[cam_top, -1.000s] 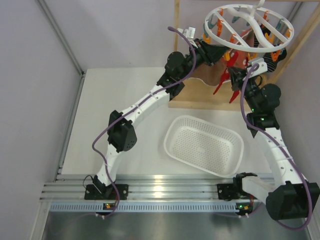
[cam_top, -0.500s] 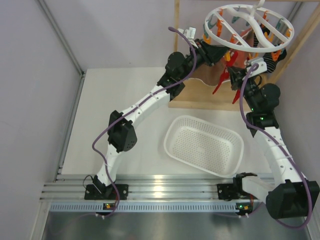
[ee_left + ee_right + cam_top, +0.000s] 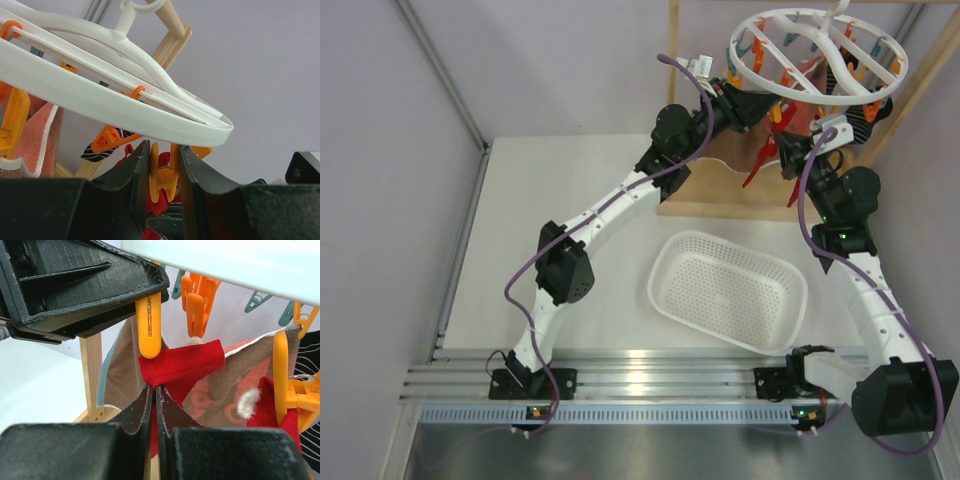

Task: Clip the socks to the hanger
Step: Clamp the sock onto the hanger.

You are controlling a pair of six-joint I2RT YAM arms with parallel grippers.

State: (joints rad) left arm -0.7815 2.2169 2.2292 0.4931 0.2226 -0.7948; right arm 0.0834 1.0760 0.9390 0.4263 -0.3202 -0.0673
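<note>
We get bright, even light all over, a bit of glare on the metal rail point(image 3: 640, 372) bottom centre, and soft wrist-view foregrounds.

The table point(image 3: 570, 190) was a flat white surface bounded by pale walls on the left and at the rear. 1 white perforated rectangular basket point(image 3: 725, 290) rested directly on it, right of centre, with its long axis tilted. The flat wooden base board point(image 3: 715, 200) of a wooden frame lay just behind the basket. An aluminium rail point(image 3: 650, 375) spanned the near edge and carried 2 arm bases, left point(image 3: 530, 383) and right point(image 3: 790, 382).
</note>
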